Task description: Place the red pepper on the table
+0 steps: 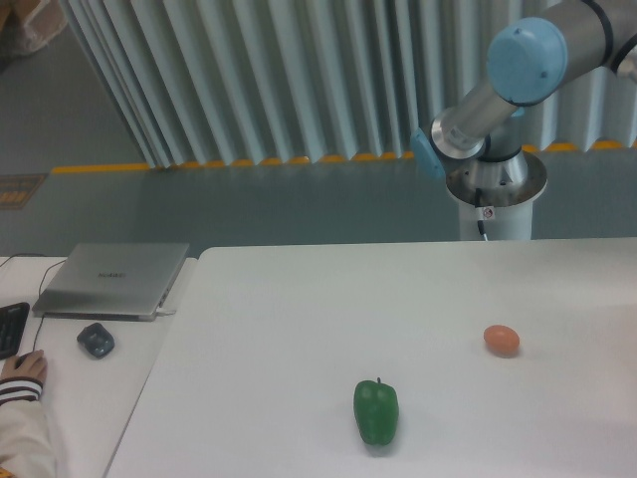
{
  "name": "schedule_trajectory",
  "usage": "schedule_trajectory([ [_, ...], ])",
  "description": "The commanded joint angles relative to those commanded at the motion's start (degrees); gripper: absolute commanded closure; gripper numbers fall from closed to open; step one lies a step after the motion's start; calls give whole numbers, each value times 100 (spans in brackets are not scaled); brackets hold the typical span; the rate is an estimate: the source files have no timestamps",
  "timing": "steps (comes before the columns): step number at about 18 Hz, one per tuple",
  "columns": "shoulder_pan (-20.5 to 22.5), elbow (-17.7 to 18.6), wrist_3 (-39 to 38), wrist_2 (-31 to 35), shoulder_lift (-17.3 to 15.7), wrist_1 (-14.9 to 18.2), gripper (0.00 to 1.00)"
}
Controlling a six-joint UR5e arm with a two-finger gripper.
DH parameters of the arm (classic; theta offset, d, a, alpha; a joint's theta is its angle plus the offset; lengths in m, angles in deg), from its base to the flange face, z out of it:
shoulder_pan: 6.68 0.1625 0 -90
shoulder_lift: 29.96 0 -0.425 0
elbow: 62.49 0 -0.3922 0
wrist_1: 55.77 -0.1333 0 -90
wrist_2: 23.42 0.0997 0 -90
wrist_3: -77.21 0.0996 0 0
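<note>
The red pepper is out of view. The white table point(299, 319) fills the lower right of the camera view. Only the arm's base point(495, 189) and its grey links with a blue elbow cap point(528, 60) show at the upper right, behind the table's far edge. The arm runs off the right side of the frame and the gripper itself is not in view.
A green bell pepper point(376, 411) lies near the table's front edge. A small orange egg-shaped object point(502, 340) sits to its right. On the narrower desk at left are a closed grey laptop point(111, 279), a mouse point(96, 341), a keyboard corner and a person's hand point(20, 370).
</note>
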Motion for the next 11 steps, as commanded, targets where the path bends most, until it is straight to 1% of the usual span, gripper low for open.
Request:
schedule_trajectory([
  [1,0,9,9,-17,-53,97,71],
  [3,0,18,70,-105,-237,483,71],
  [4,0,9,70,-201,-351,720,71],
  [5,0,0,70,-420,-483,1087,71],
  [7,-26,17,62,-615,-703,1650,71],
  [9,-140,18,62,-624,-818,2003,71],
  [10,-254,18,70,-615,-879,2240,71],
  [11,-333,26,70,-615,-906,2373,71],
])
